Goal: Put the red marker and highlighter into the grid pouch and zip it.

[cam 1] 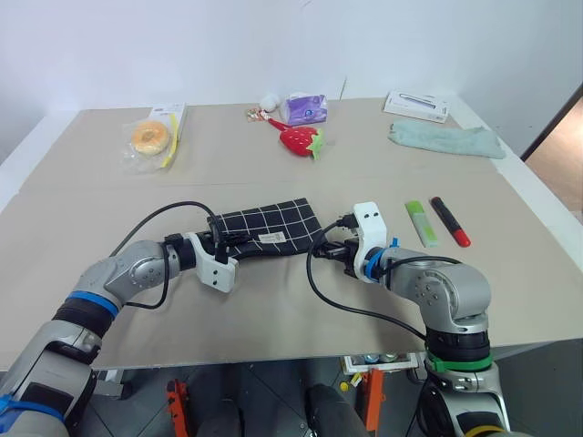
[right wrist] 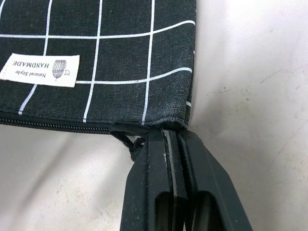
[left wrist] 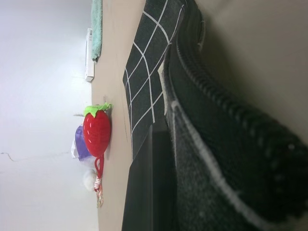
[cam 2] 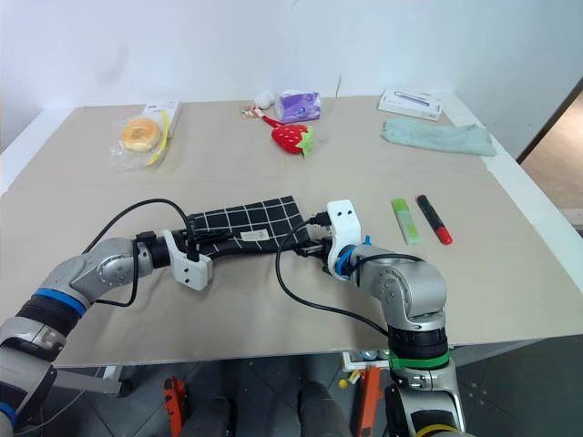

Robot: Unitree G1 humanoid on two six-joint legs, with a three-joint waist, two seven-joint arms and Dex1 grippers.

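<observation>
One grid pouch point(cam 1: 264, 228) lies flat mid-surface — left end effector point(cam 1: 221, 244) clamped on its left end, right end effector point(right wrist: 171, 144) pinched together at its right corner by the zipper. One highlighter point(cam 1: 421, 223) and one red marker point(cam 1: 450, 221) lie side by side right of it. Beige surface point(cam 1: 273, 309), white walls.

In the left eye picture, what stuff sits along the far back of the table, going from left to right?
Bagged donut → red strawberry plush → purple packet → white box → green cloth.
</observation>
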